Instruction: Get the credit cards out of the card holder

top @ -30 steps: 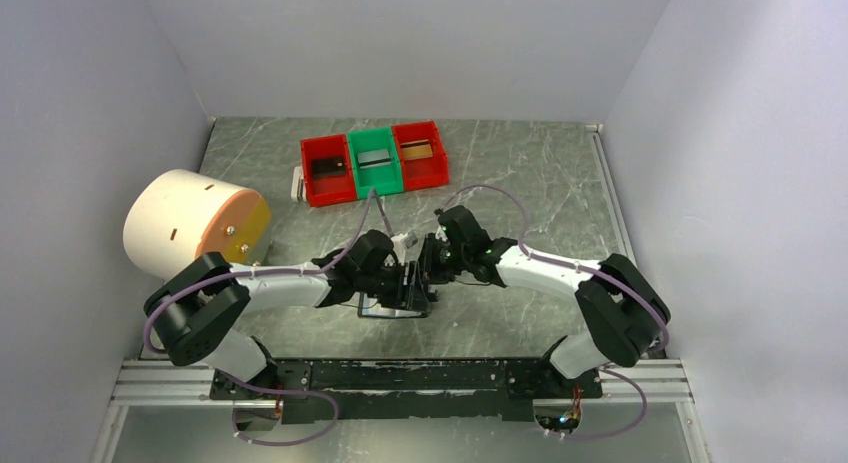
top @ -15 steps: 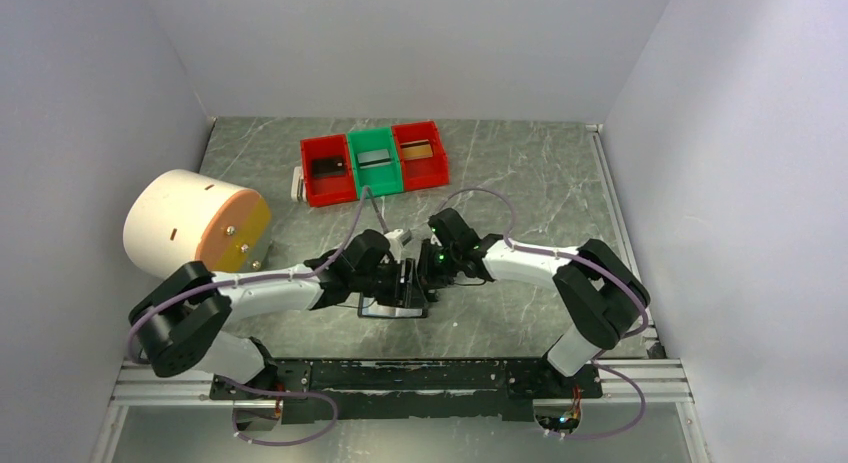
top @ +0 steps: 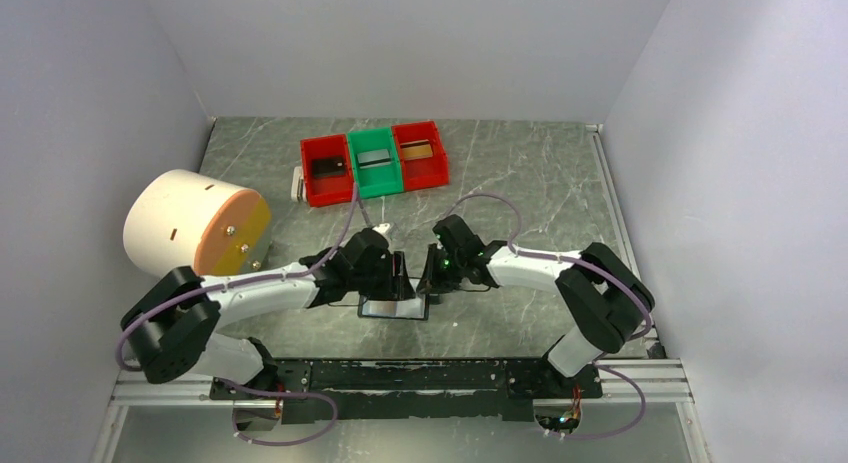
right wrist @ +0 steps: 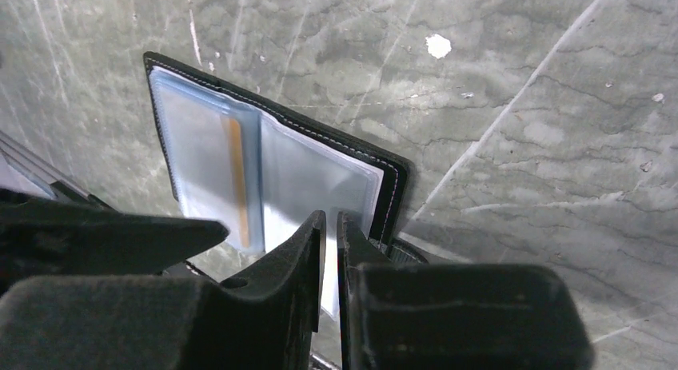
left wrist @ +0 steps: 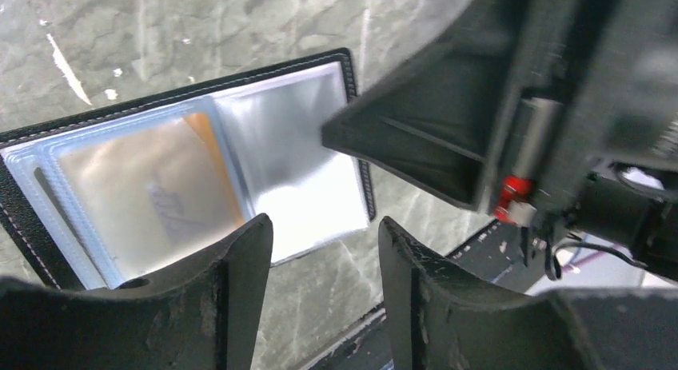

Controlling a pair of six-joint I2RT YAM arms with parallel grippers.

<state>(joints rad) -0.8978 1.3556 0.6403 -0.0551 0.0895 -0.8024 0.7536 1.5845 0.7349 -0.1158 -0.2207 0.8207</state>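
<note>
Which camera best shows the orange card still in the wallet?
Left wrist: the orange card shows its broad face inside the open card holder. Right wrist catches only a narrow strip of it. Top external: the holder is small between the arms, card not discernible.

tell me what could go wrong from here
1. The right gripper is nearly shut over a clear sleeve, holding nothing; pulling a card out may lift the whole wallet, since the open left gripper holds nothing down.
2. The two grippers are close over it and might collide.
3. The orange card sits under glossy plastic, hard to grip.
</note>
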